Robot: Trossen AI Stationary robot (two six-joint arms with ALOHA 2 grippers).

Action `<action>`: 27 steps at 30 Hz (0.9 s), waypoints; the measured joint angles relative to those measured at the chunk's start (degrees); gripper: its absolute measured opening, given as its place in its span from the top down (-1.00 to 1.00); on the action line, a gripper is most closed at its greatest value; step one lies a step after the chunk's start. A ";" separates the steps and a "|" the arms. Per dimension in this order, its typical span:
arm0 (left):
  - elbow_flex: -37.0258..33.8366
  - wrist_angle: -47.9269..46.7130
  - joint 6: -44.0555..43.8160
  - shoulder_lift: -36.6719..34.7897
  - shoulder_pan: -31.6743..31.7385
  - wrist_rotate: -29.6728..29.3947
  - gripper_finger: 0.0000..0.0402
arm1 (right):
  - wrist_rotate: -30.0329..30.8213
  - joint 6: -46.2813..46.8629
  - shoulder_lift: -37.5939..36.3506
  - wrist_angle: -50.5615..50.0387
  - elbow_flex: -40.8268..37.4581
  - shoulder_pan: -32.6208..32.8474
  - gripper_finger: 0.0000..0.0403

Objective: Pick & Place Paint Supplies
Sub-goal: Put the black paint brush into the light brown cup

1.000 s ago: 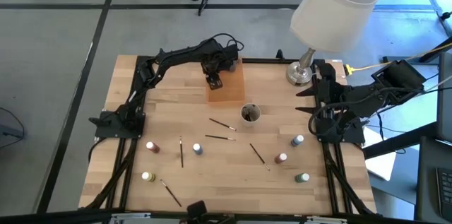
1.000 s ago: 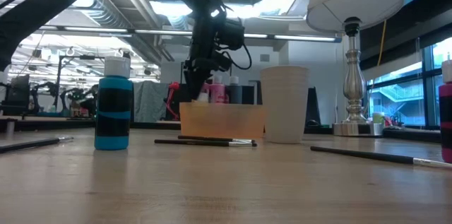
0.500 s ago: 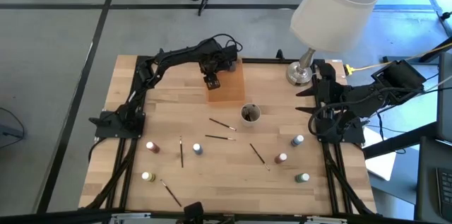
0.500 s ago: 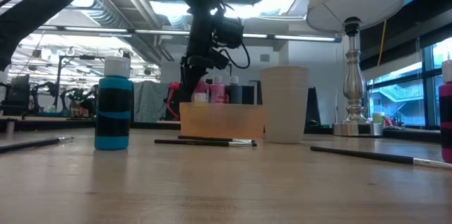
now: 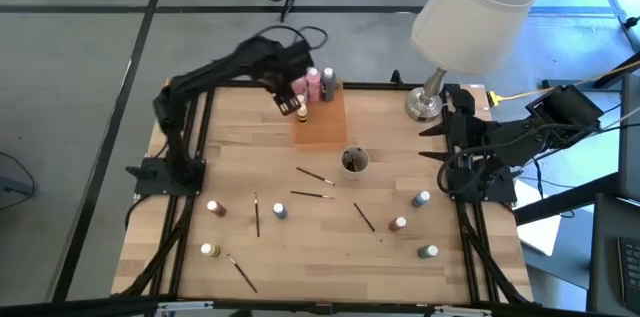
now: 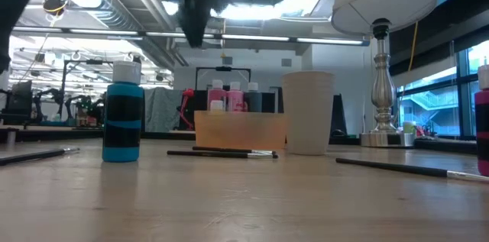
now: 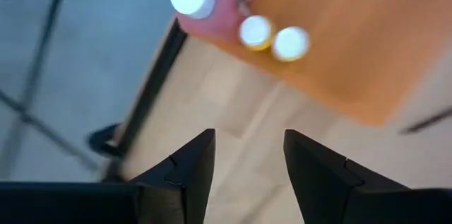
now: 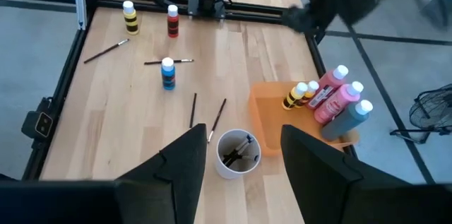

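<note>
We have the left tool (image 5: 291,105) raised over the counter's (image 5: 400,267) far left part, just beside the flat translucent orange tray (image 5: 322,127), fingers spread apart with nothing between them. The right tool (image 8: 240,155) waits at the counter's right edge by the silver-stemmed lamp with a pale shade (image 5: 470,7), its fingers also apart and empty.

Five small paint bottles, two pink (image 5: 314,81), one grey (image 5: 328,88) and two yellow (image 5: 301,112), stand packed at the tray's far end. More remain loose on the near counter: a blue bottle (image 5: 279,211), a red bottle (image 5: 215,208), a yellow one (image 5: 208,251), and three more on the right (image 5: 421,199). Thin dark-handled paintbrushes (image 5: 312,195) lie scattered between them, and a few stand in the small round pale cup (image 5: 354,161).

We judge the risk to lie in that crowded tray end: a low pass by the left tool could topple the upright bottles, since they stand close together. The flat brushes may also slip from a pinch.

The right wrist view separates the tray's bottles by colour; the low view shows only their caps and upper parts above the tray wall. The left wrist view alone confirms the left fingers' gap.
</note>
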 joint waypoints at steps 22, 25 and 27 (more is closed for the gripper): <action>0.00 -1.61 -25.63 -19.94 -15.65 12.40 0.18 | 0.15 -6.51 0.00 0.34 -0.01 -0.01 0.07; 0.02 -4.67 -34.53 -19.30 -19.26 6.73 0.18 | 0.13 -6.54 0.00 0.19 -0.01 -0.01 0.07; -0.60 -4.64 -40.25 -18.74 -21.29 4.17 0.19 | 0.01 -6.54 0.00 -0.04 0.01 0.02 0.07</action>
